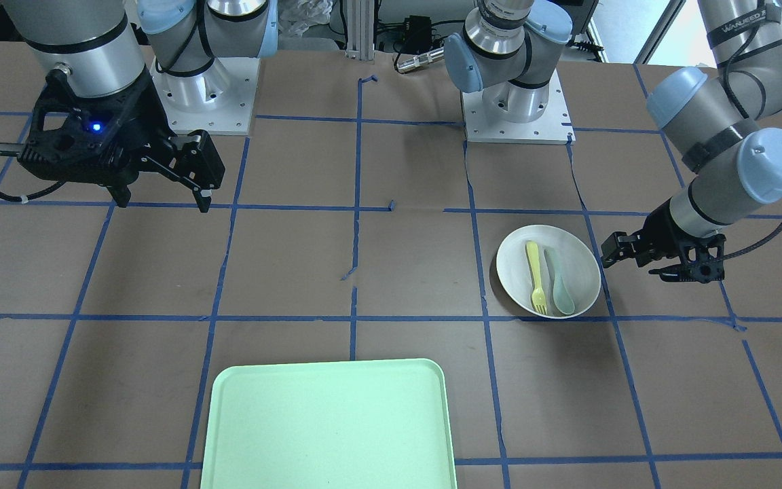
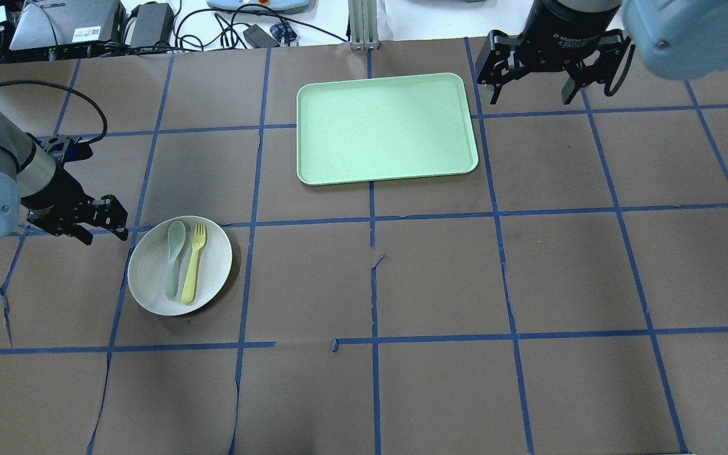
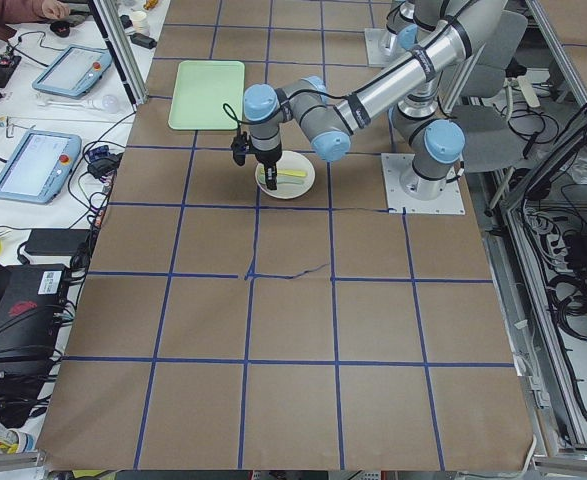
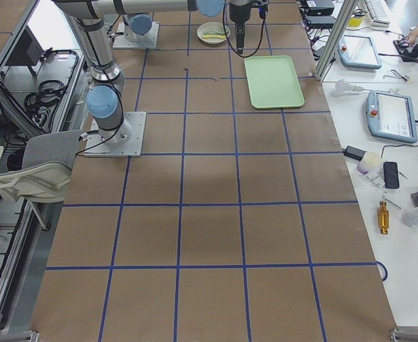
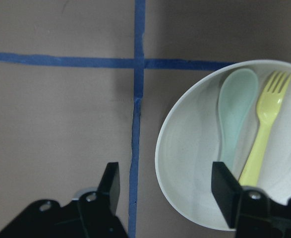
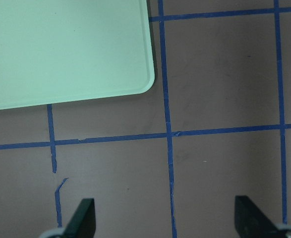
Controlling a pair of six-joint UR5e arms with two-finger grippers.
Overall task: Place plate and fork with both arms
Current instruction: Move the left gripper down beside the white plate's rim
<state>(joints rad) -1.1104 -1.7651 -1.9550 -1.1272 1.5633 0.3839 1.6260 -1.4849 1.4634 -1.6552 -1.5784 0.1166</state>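
— Tabletop room looks generous: nothing stands between the green tray at the far side and the plate on the robot's left. Why does the right gripper hang by the tray's corner?

— Probably to be on hand for the fork. It hovers just off the tray's right rim, jaws wide and holding nothing.

— And the left gripper?

— It sits low beside the plate, jaws also wide. Its wrist view shows the near rim between them, but contact cannot be told.

— So a rim grasp is lining up?

— It seems so. The fork lies inside the plate, side by side with the spoon. A lifted plate would carry both, so it should stay level on the way to the tray.
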